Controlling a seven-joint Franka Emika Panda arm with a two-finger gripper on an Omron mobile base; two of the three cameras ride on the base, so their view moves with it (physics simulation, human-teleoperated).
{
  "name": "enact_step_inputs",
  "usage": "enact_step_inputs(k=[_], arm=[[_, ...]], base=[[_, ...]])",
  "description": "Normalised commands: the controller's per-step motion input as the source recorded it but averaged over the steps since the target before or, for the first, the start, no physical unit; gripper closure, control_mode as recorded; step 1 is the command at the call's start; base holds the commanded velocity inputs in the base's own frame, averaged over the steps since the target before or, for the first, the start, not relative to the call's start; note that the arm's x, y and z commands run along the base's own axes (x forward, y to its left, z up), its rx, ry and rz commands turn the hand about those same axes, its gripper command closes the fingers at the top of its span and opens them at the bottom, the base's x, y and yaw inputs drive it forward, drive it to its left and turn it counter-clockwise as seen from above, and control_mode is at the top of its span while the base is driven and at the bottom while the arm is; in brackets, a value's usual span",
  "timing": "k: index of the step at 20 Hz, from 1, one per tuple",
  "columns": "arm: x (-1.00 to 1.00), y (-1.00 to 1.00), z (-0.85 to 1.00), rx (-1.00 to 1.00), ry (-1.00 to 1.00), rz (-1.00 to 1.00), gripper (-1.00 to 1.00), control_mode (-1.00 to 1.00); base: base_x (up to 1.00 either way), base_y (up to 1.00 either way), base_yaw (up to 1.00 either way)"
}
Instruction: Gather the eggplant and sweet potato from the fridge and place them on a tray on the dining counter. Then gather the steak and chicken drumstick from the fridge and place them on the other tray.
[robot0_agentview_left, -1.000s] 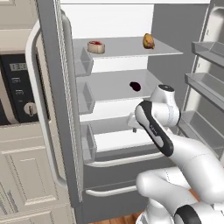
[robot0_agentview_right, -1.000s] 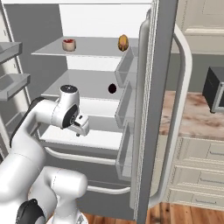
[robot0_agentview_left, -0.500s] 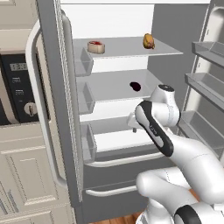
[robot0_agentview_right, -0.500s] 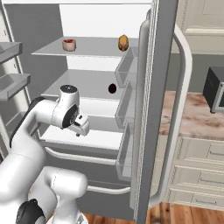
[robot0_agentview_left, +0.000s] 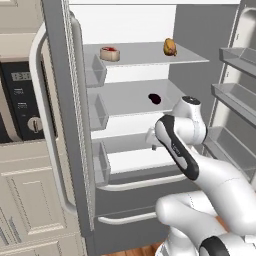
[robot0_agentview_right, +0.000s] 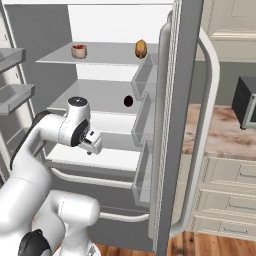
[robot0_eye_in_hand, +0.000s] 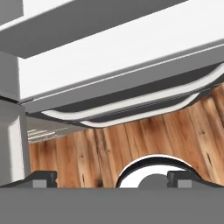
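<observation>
fridge (robot0_agentview_left: 60, 125) open. claw (robot0_agentview_right: 92, 145) spread wide, holding nothing, pointing down in front of the lower shelf. dark lump, likely the eggplant (robot0_agentview_left: 155, 98), sits on the middle shelf, above and behind the claw. steak (robot0_agentview_left: 110, 53) and drumstick (robot0_agentview_left: 170, 47) on top shelf.

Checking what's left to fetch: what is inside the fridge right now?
In the fridge, the top shelf holds the steak and the chicken drumstick; the middle shelf holds a small dark lump. The arm hides part of the lower shelf.
</observation>
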Motion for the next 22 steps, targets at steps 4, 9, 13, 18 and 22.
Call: enact_step_inputs(k=[4,9,13,18,22], arm=[[0.08,-0.16,0.25,0.0,-0.04,0.03,-1.0,-1.0],[0.24,-0.1,0.28,-0.01,-0.05,0.1,-1.0,-1.0],[0.18,0.0,0.23,-0.08,-0.01,0.05,-1.0,-1.0],[0.35,0.0,0.07,-0.09,-0.01,0.0,-1.0,-1.0],[0.08,-0.05,0.22,-0.02,-0.12,0.0,-1.0,-1.0]], base=[[0.0,0.0,0.0],[0.0,0.0,0.0],[0.0,0.0,0.0],[0.0,0.0,0.0],[0.0,0.0,0.0]])
